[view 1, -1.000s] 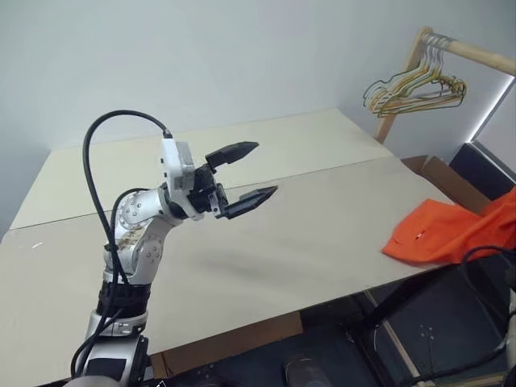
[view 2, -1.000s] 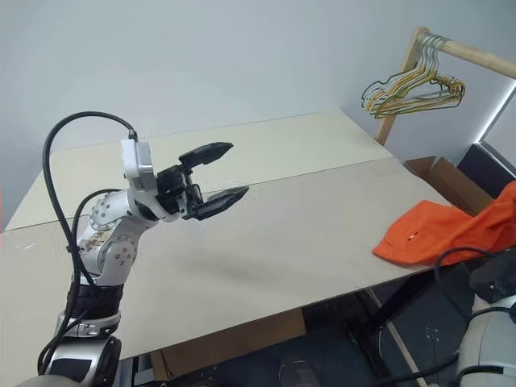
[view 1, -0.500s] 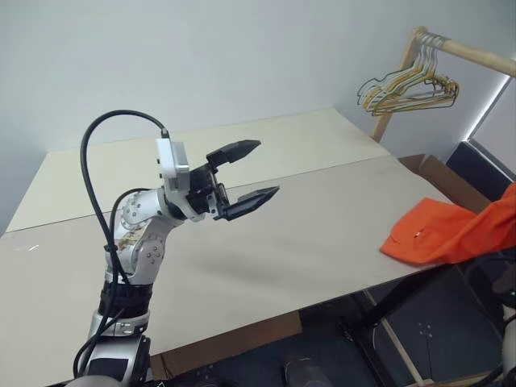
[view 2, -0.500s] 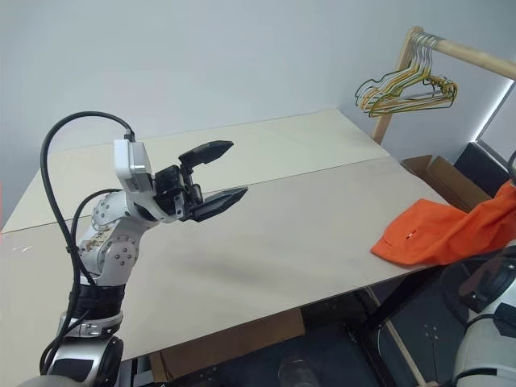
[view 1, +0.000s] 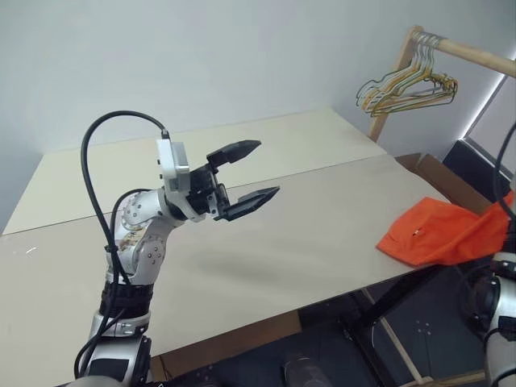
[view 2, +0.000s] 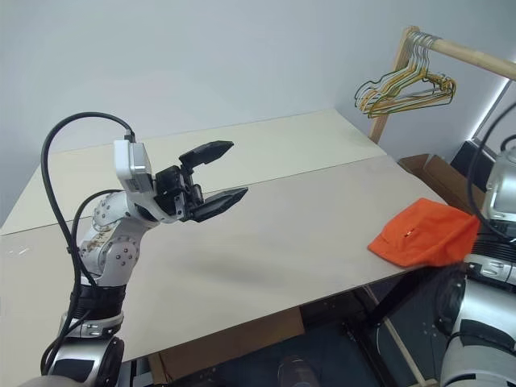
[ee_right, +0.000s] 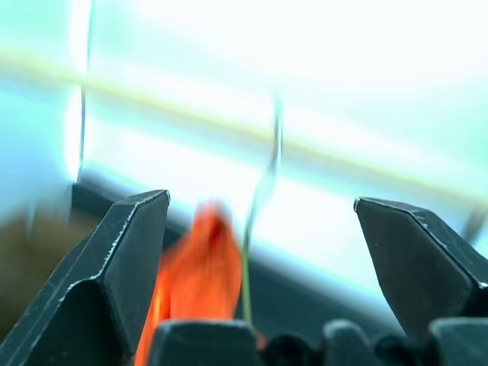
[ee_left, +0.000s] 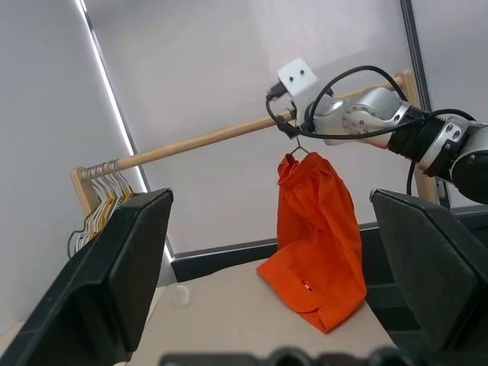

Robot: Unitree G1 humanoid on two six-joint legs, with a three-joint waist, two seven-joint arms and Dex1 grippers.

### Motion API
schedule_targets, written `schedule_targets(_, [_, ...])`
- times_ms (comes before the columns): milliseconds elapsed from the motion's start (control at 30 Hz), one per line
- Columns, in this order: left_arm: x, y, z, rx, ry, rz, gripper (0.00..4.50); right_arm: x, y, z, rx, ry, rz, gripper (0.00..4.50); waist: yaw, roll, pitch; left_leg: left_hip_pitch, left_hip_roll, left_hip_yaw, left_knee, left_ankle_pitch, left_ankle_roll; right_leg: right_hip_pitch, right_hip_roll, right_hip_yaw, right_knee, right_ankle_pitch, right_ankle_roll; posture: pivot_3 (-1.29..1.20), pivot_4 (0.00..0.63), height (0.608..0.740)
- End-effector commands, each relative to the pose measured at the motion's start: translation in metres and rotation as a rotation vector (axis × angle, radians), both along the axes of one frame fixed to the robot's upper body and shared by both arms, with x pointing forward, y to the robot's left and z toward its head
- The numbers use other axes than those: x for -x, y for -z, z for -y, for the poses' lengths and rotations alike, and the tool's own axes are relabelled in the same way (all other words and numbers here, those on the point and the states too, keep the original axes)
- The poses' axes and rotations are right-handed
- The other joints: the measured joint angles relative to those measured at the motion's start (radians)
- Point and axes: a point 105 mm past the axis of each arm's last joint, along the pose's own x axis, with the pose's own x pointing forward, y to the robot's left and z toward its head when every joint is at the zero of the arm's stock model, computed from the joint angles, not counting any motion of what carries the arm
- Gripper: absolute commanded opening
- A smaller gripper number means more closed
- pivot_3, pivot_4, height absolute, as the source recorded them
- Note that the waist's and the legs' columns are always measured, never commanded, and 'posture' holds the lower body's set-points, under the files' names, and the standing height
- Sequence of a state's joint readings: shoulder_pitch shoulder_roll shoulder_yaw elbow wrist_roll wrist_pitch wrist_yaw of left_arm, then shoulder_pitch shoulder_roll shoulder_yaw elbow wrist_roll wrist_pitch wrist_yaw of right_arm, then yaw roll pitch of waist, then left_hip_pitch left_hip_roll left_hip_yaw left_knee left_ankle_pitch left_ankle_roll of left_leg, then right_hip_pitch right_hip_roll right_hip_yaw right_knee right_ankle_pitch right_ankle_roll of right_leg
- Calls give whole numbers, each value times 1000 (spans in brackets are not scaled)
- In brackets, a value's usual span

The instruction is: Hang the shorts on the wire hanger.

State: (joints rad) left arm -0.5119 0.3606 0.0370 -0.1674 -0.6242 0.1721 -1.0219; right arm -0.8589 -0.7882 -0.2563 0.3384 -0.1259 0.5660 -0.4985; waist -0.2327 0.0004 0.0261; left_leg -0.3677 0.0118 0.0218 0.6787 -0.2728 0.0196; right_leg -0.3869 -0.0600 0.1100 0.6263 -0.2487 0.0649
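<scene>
1. The shorts point(ee_left: 320, 229) are hanging lengthwise from the hook of the wire hanger point(ee_left: 294, 143). This hook is sitting up at the wooden rail point(ee_left: 221, 139). I cannot tell if it is really resting over the rail.
2. The lower end of the shorts is lying on the right corner of the bench point(view 1: 322, 218), so the long axis is running from the rail down to the bench.
3. The right end effector point(ee_right: 261, 200) is standing spread, gripping nothing. The wire and the orange cloth are showing straight ahead between its fingers, so the right arm is the nearer one.
4. The left end effector point(view 1: 267, 167) is also spread and empty. It is hovering over the bench, pointing right, well apart from the shorts.
</scene>
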Motion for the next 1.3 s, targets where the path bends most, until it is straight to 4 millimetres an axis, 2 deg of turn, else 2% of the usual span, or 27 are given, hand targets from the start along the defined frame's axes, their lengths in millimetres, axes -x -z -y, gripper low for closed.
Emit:
schedule_targets(33, [1,-11,-7,10,-28,55,4500,-14,-28,-43,268,-104,8,4445,0,0,0,0,0,0,0,0,0,0,0,0,0,0,0,-157,0,740])
schedule_targets(100, [1,-11,-10,5,-37,56,4500,-27,-28,-70,357,-211,-17,4445,0,0,0,0,0,0,0,0,0,0,0,0,0,0,0,-145,0,740])
schedule_targets(200, [-1,-9,-17,0,-81,45,4500,-50,-15,-112,393,-424,-54,4445,-2,0,0,0,1,0,0,0,0,0,1,1,0,0,0,-129,0,740])
schedule_targets(300, [-2,-5,-23,-11,-124,27,4500,-61,-2,-140,454,-530,-116,4445,4,-1,0,1,1,-1,0,0,0,0,1,0,1,0,0,-116,0,740])
schedule_targets(367, [-3,1,-30,-32,-168,-1,4500,-67,12,-162,501,-603,-164,4445,15,-2,1,0,0,-2,0,0,0,-1,0,0,0,1,0,-93,0,740])
schedule_targets(500, [-1,8,-41,-58,-237,-66,4500,-76,51,-193,378,-856,-290,4445,38,-5,1,0,1,-4,1,0,0,-1,0,-2,1,1,0,-25,0,740])
schedule_targets(600, [2,18,-51,-104,-323,-85,4500,-76,77,-204,266,-1003,-384,4445,68,-5,1,0,1,-6,1,0,0,-1,0,-4,3,1,0,25,0,740])
schedule_targets(733, [8,34,-63,-141,-393,-127,4500,-77,94,-210,214,-1100,-484,4445,114,-6,2,0,1,-7,1,0,0,-2,0,-5,4,2,-1,57,0,740])
schedule_targets(867, [13,52,-72,-195,-462,-180,4500,-72,115,-221,241,-1224,-598,4445,163,-7,2,0,1,-7,1,0,-1,-2,1,-6,4,3,-3,97,0,740])
schedule_targets(1033, [21,75,-80,-235,-512,-262,4500,-54,149,-237,252,-1392,-766,4445,212,-9,2,0,2,-7,1,0,-1,-2,1,-10,4,2,-5,120,0,740])
schedule_targets(1200, [23,91,-85,-260,-561,-310,4500,-46,161,-243,283,-1424,-815,4445,245,-10,2,-1,2,-6,1,1,-1,-3,1,-11,4,2,-5,128,0,740])
schedule_targets(1300, [21,93,-86,-242,-578,-324,4500,-42,165,-248,288,-1456,-829,4445,250,-11,3,-1,2,-4,1,1,-1,-3,1,-12,4,2,-6,130,0,740])
